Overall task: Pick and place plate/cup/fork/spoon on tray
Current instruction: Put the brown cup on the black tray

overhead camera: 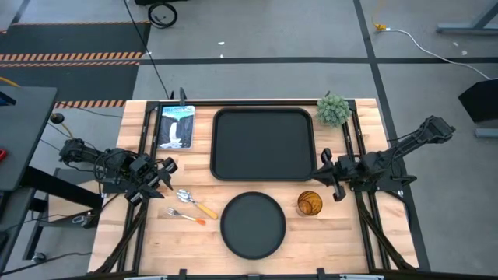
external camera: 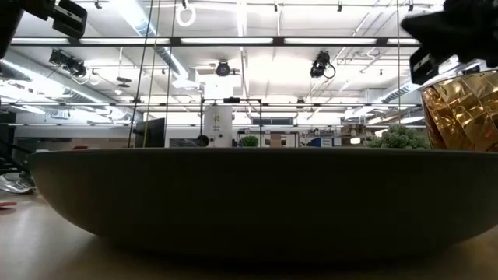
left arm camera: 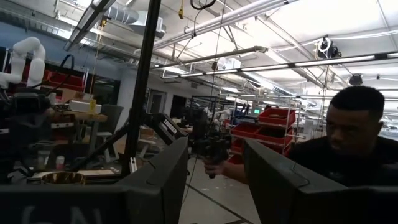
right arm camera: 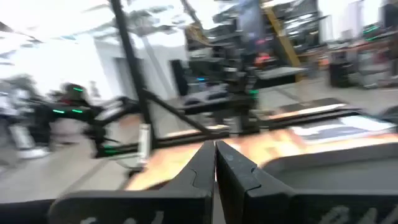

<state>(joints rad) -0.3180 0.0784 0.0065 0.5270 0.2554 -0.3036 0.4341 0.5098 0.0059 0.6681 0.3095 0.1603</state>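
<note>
The round black plate (overhead camera: 253,225) lies on the table near its front edge and fills the low view (external camera: 249,194). The black tray (overhead camera: 263,144) lies beyond it. The amber cup (overhead camera: 310,204) stands upright right of the plate and also shows in the low view (external camera: 459,109). The spoon (overhead camera: 194,202) and the fork (overhead camera: 185,215) lie flat left of the plate. My left gripper (overhead camera: 170,175) hovers open just left of the spoon, its fingers apart in the left wrist view (left arm camera: 214,186). My right gripper (overhead camera: 323,173) hovers shut beyond the cup, at the tray's right edge (right arm camera: 215,165).
A small green plant (overhead camera: 333,109) stands at the tray's far right corner. A blue-and-white picture card (overhead camera: 176,126) lies left of the tray. A person (left arm camera: 354,143) is beyond the table in the left wrist view. Black frame rails run along both table sides.
</note>
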